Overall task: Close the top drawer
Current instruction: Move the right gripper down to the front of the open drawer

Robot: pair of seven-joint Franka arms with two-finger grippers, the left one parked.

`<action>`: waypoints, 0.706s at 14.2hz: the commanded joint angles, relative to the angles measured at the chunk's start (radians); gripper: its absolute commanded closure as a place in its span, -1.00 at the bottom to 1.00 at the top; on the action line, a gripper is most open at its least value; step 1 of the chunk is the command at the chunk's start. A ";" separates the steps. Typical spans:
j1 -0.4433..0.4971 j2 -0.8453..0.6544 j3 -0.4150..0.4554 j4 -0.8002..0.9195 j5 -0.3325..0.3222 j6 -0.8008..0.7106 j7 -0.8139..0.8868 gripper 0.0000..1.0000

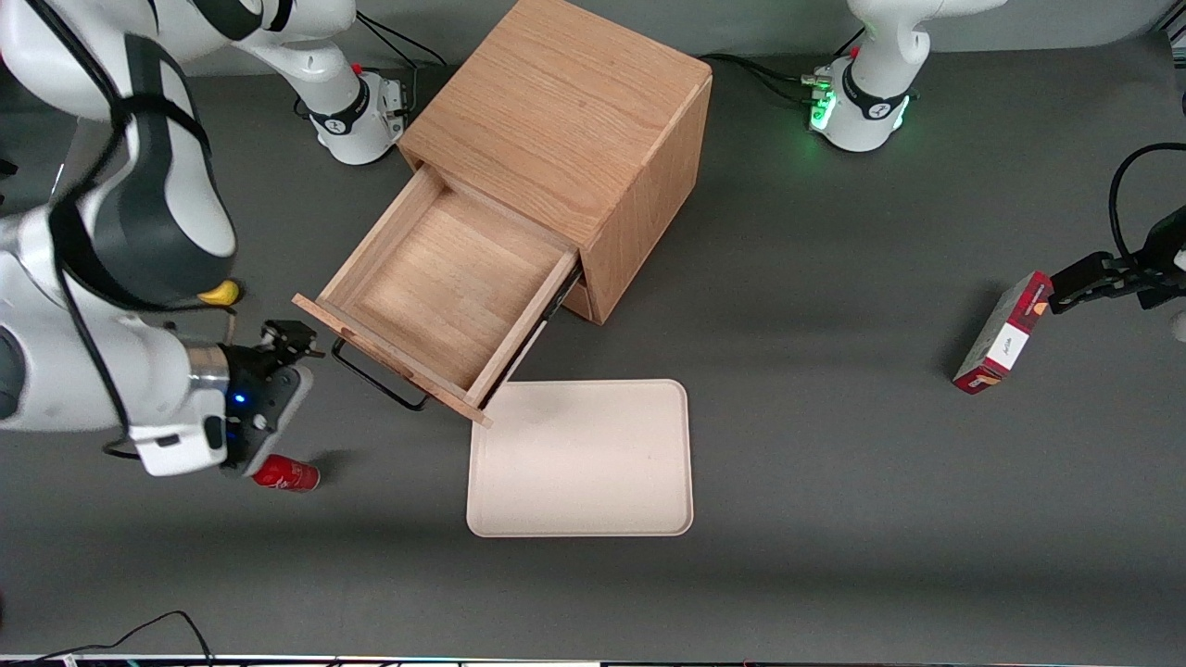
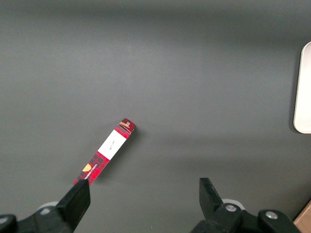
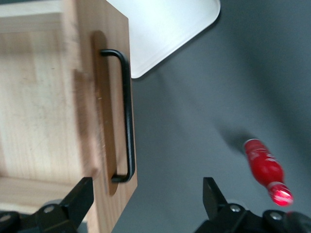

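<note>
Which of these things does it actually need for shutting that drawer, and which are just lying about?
Needed: top drawer, pulled out and empty; its black handle; the open gripper in front of the handle.

Lying about: tray, red bottle, red box, yellow thing.

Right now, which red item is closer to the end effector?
The red bottle, lying beside the open end effector near the top drawer; the red box sits toward the parked arm's end.

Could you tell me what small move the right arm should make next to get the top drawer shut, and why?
Probably ease the open gripper toward the cabinet until it meets the top drawer front. The drawer stands pulled far out, and the gripper sits just in front of its black handle, apparently without touching it.
</note>
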 commanded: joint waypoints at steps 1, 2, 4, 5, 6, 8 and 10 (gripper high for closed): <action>0.006 0.029 0.012 -0.006 0.001 -0.001 0.081 -1.00; 0.006 0.030 0.012 -0.009 0.023 -0.001 0.093 -1.00; 0.003 0.034 0.012 -0.026 0.061 0.000 0.104 -1.00; 0.002 0.034 0.009 -0.031 0.066 0.002 0.106 -1.00; 0.003 0.037 0.009 -0.032 0.067 0.005 0.106 -1.00; 0.002 0.053 0.009 -0.034 0.072 0.023 0.132 -1.00; 0.002 0.073 0.008 -0.037 0.073 0.029 0.141 -1.00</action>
